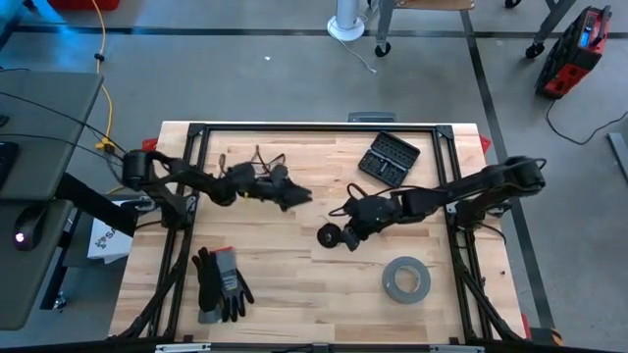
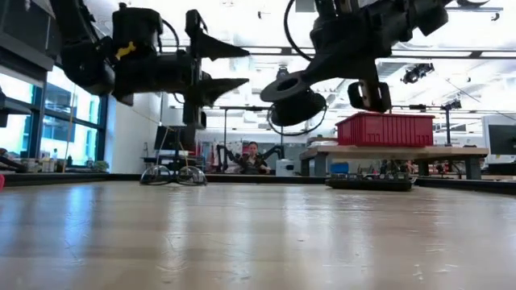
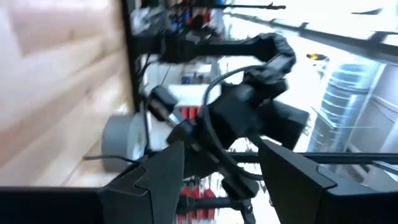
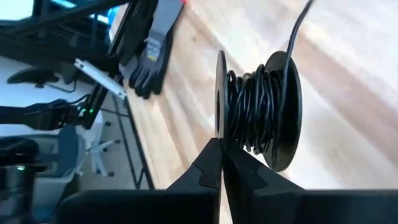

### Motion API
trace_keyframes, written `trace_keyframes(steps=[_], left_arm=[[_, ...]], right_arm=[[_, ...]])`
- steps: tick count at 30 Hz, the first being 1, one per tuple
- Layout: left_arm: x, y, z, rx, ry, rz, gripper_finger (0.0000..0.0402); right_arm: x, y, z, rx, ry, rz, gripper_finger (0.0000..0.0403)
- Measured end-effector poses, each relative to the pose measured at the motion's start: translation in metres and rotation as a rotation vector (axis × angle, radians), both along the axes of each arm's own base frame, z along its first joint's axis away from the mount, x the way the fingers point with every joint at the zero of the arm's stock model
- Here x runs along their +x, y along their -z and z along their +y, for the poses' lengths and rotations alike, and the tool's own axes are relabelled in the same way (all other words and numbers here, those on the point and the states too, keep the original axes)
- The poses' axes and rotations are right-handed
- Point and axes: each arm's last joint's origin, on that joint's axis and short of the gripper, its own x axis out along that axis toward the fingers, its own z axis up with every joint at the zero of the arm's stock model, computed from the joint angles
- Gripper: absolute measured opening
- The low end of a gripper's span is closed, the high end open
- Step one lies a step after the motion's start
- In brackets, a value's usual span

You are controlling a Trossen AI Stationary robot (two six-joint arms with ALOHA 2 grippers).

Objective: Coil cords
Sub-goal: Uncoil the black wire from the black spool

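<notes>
Spool (image 4: 258, 112) wound with cord, lifted clear of the table mid-board and pinched by its flange in the closed right gripper (image 4: 221, 152) — left gripper (image 2: 230, 68) moves opposite, jaws spread, apparently to tend loose cord.

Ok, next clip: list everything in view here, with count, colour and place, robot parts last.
spool: one, black, wound with thin dark cord, held above the table centre
tape roll: one, grey, table's near right
gloves: one pair, black and grey, table's near left
bit case: one, black, far right
table: one, light wood
left gripper: open, above table's left centre
right gripper: shut on the spool's flange
</notes>
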Motion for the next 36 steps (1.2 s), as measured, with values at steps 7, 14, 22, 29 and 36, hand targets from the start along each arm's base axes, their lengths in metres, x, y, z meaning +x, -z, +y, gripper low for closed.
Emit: trace_keyframes(steps=[7,14,22,29,36], left_arm=[[-0.026,-0.044,0.023,0.186,-0.045,-0.15,0.02],[-0.056,-0.081,0.025,0.342,-0.103,-0.189,0.0199],[-0.09,-0.117,0.013,0.673,-0.106,0.128,0.0167],[-0.121,-0.165,0.007,0.981,-0.302,0.235,0.015],[-0.134,-0.21,0.003,1.226,-0.414,0.149,0.015]], right_arm=[[-0.002,-0.012,-0.017,-0.028,0.049,-0.054,0.0],[0.003,-0.019,-0.033,-0.048,0.086,-0.137,0.0],[0.01,-0.034,-0.046,-0.102,0.1,-0.257,0.0],[0.019,-0.065,-0.057,-0.254,0.119,-0.359,0.0],[0.025,-0.095,-0.065,-0.401,0.147,-0.439,0.0]])
